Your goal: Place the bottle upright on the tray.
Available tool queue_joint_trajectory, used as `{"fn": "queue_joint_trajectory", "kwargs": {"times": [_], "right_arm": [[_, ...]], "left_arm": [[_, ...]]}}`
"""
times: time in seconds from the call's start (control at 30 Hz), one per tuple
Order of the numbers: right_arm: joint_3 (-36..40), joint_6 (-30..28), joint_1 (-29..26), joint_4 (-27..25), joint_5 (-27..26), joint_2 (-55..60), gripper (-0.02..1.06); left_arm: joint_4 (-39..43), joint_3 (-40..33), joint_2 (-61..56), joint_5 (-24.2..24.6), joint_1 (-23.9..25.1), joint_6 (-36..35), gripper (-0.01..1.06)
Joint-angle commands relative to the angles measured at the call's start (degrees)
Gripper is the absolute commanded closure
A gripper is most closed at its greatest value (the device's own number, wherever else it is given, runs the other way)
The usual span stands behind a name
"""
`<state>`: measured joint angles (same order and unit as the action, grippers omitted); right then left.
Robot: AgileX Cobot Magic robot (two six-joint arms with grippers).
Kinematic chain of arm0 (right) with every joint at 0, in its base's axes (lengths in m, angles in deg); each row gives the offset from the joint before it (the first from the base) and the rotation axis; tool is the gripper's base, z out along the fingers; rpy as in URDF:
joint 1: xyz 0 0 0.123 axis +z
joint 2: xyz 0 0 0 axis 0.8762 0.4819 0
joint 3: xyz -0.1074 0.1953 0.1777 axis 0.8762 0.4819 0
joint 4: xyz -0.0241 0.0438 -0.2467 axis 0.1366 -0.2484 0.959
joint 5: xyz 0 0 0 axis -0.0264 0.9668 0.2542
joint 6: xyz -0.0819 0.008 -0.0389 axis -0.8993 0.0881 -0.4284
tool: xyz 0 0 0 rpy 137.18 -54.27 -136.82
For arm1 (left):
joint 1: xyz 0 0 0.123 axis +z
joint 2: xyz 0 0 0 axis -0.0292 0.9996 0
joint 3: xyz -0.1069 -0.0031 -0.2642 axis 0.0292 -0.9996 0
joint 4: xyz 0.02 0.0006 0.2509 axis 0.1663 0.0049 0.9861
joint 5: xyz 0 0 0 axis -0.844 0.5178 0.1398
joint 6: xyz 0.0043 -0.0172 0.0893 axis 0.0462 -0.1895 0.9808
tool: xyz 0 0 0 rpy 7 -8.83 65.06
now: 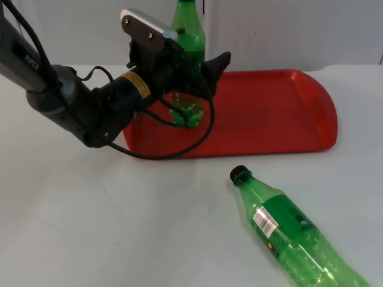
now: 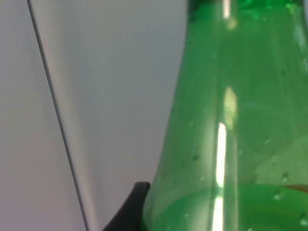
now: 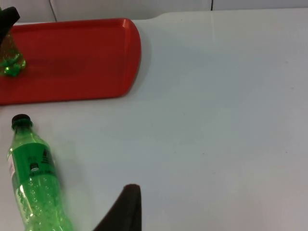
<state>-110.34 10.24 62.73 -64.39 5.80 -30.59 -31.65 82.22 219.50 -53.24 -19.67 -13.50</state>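
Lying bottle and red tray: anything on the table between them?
Nothing. In the top view, bare white table separates the lying bottle from the red tray.

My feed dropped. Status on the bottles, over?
Left gripper around upright bottle on tray. Right arm waiting above table. Second bottle lying on table beside tray. Nothing blocking.
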Motion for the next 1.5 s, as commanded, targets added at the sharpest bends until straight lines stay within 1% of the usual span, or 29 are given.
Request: {"fn": "queue_joint_trajectory", "kwargs": {"times": [0.0, 0.37, 0.5, 0.7, 0.8, 0.9, 1.1, 1.17, 1.23, 1.27, 1.43, 1.47], "right_arm": [[0.1, -0.1, -0.3, -0.1, -0.3, -0.2, 0.0], [0.1, -0.1, -0.3, -0.1, -0.3, -0.2, 0.0], [0.1, -0.1, -0.3, -0.1, -0.3, -0.2, 0.0], [0.1, -0.1, -0.3, -0.1, -0.3, -0.2, 0.0], [0.1, -0.1, -0.3, -0.1, -0.3, -0.2, 0.0], [0.1, -0.1, -0.3, -0.1, -0.3, -0.2, 0.0], [0.1, -0.1, -0.3, -0.1, -0.3, -0.2, 0.0], [0.1, -0.1, -0.3, -0.1, -0.3, -0.2, 0.0], [0.1, -0.1, -0.3, -0.1, -0.3, -0.2, 0.0], [0.1, -0.1, -0.3, -0.1, -0.3, -0.2, 0.0], [0.1, -0.1, -0.3, -0.1, -0.3, -0.2, 0.0], [0.1, -0.1, -0.3, -0.1, -0.3, -0.2, 0.0]], "left_arm": [[-0.1, 0.2, 0.1, -0.4, 0.1, 0.0, 0.0], [-0.2, 0.2, 0.1, -0.4, 0.1, 0.0, 0.0], [-1.2, 0.0, 0.1, -0.3, 0.8, -0.4, 0.0], [-2.0, -2.3, 0.1, -2.0, 2.0, -0.6, 0.0], [-2.0, -2.9, 0.1, -2.0, 2.0, -0.6, 0.0], [0.7, -2.9, 0.1, -2.6, 2.0, -0.5, 0.0], [2.1, -3.5, 0.1, -3.4, 2.0, -0.5, 0.0], [1.2, -5.2, -0.1, -3.4, 2.0, -0.3, 0.0], [-2.3, -7.9, -0.4, -3.6, 2.0, 1.2, 0.0], [-2.3, -7.9, -0.4, -3.6, 2.0, 1.2, 0.0], [-2.8, -13.2, -1.0, -3.6, 2.0, 2.1, 0.0], [-2.8, -13.2, -1.0, -3.6, 2.0, 2.1, 0.0]]}}
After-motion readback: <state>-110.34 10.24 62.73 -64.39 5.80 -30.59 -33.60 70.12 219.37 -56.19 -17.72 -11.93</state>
